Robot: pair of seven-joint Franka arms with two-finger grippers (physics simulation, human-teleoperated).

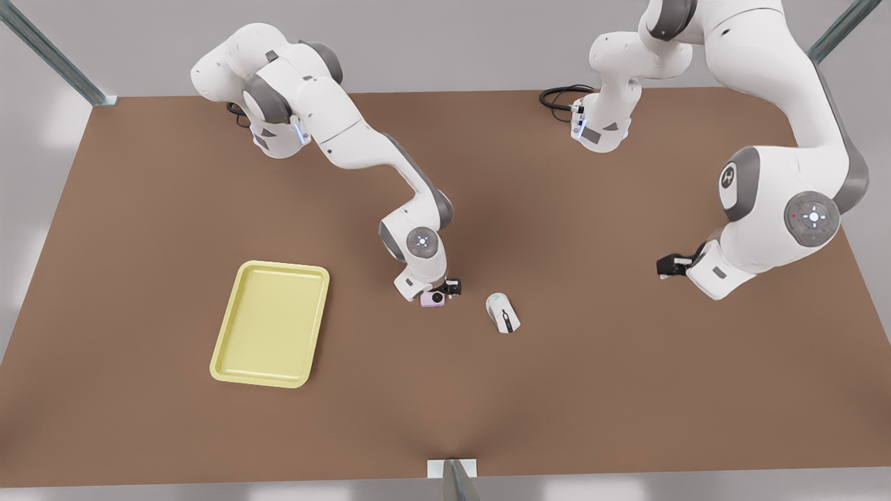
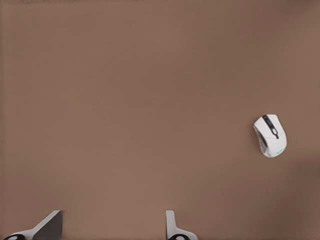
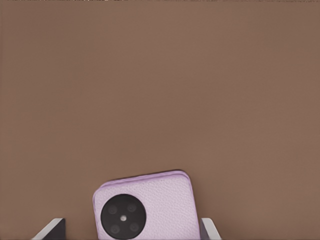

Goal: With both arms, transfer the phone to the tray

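While no writing is legible, the right gripper (image 1: pixel 440 292) straddles the phone (image 3: pixel 145 207).

Matt brown table (image 1: pixel 592 390), glossy white arms.
Between the right gripper's fingers (image 3: pixel 207 229), the pink phone (image 3: pixel 160 205) looks grained, leather-like.

Phone (image 3: pixel 145 207): near end cut off by right wrist view's edge; in front view mostly hidden beneath right gripper (image 1: pixel 438 292). Left gripper (image 2: pixel 112 227): fingertips alone visible, rest cut off. Contact of right gripper's fingers with phone: indeterminable.
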